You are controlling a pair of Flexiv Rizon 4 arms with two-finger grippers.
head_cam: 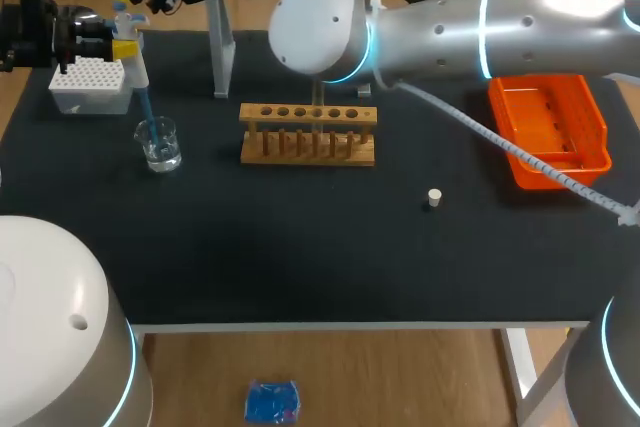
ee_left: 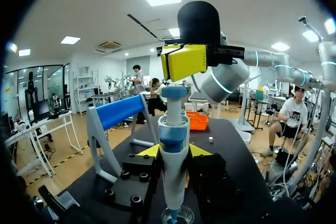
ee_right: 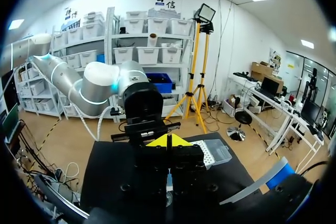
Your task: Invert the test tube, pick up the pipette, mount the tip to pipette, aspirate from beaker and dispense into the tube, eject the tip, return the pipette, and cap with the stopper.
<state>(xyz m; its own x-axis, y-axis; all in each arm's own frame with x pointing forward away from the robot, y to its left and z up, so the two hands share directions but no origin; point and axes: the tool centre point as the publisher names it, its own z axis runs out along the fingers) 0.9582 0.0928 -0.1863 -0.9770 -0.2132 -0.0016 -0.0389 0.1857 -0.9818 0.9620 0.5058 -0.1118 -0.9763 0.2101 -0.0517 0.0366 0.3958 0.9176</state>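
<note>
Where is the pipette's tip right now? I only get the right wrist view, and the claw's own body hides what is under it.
Observer: In the head view the tip reaches down into the beaker, which stands beside the tip box.
Operator: Which arm holds the pipette?
Observer: The left one. The left wrist view shows the left claw shut on the pipette, with the body between its yellow fingertips.
Operator: And where does my right claw sit relative to it?
Observer: In the left wrist view the right claw is shut and sits directly above the pipette's plunger. I cannot tell whether it touches.
</note>
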